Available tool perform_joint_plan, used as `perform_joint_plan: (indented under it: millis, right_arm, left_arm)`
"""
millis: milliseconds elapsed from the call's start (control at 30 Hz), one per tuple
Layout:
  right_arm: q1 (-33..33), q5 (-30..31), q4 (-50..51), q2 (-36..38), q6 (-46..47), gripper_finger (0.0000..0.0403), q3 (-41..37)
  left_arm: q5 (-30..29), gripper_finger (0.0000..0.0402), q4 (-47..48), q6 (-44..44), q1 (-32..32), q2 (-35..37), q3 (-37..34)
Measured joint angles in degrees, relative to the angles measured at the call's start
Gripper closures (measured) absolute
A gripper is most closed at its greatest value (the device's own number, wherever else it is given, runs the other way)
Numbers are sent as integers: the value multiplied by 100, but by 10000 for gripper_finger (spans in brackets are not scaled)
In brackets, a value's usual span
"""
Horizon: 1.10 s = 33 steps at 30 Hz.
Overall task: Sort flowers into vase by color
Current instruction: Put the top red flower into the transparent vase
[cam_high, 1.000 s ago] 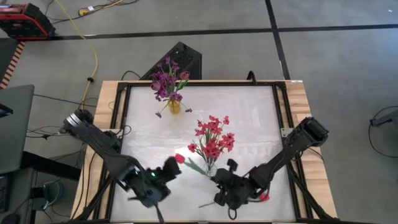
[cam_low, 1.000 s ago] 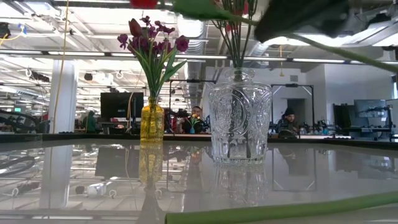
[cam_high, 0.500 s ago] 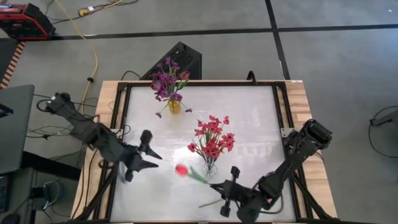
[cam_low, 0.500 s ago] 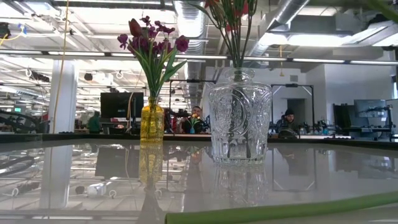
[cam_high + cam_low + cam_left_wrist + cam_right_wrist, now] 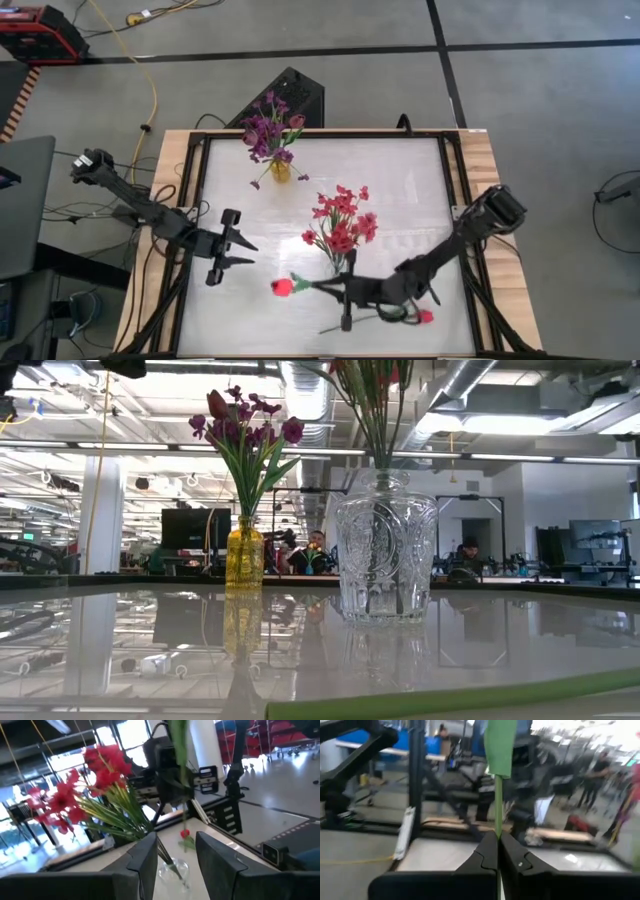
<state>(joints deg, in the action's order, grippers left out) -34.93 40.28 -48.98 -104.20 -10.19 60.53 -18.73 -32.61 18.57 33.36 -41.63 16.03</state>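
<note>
In the high view my right gripper [image 5: 340, 289] is shut on a red tulip [image 5: 283, 287] just near of the clear glass vase [image 5: 340, 266], which holds red clusters [image 5: 342, 222]. The yellow vase [image 5: 280, 171] near the far edge holds purple sprays and a maroon tulip [image 5: 297, 121]. Another red flower [image 5: 425, 317] lies flat on the table near the near edge; its stem [image 5: 450, 695] shows in the low view. My left gripper [image 5: 240, 248] hovers open toward the table's left, touching nothing. My right gripper pinches the tulip's thin green stem [image 5: 497, 832] between its two shut fingers [image 5: 482, 855]. It comes level from the table's right. The stem runs on ahead of the fingers toward the table's left, leaf [image 5: 500, 742] and flower head beyond them. The tulip is lifted clear of the table.
The two vases [image 5: 245, 555] [image 5: 385, 560] stand upright on the glossy white tabletop [image 5: 400, 180], which has a wooden frame [image 5: 490, 180]. Bare surface lies between the vases and along the right side. People sit at desks in the room behind.
My left gripper has drawn back from the tulip near the near edge, toward the table's left and far side, and now stands apart. My right gripper has kept the stem, swung round toward the left and moved nearer the clear vase. The tulip's head has shifted toward the near edge.
</note>
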Motion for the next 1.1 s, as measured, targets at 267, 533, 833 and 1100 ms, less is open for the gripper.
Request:
perform_joint_plan:
  millis: [267,533,833,1100]
  right_arm:
    - [17,375,-1031,0,-666,379,-451]
    - [20,828,-1001,0,-1044,379,-463]
    - [10,857,-906,0,-916,379,-461]
    - [25,1083,-907,-206,-746,379,-457]
  left_arm:
    - [0,278,216,-8,0,4,0]
    - [36,278,335,-195,0,2,2]
    - [44,278,627,-461,0,0,2]
    - [43,278,630,-567,0,0,2]
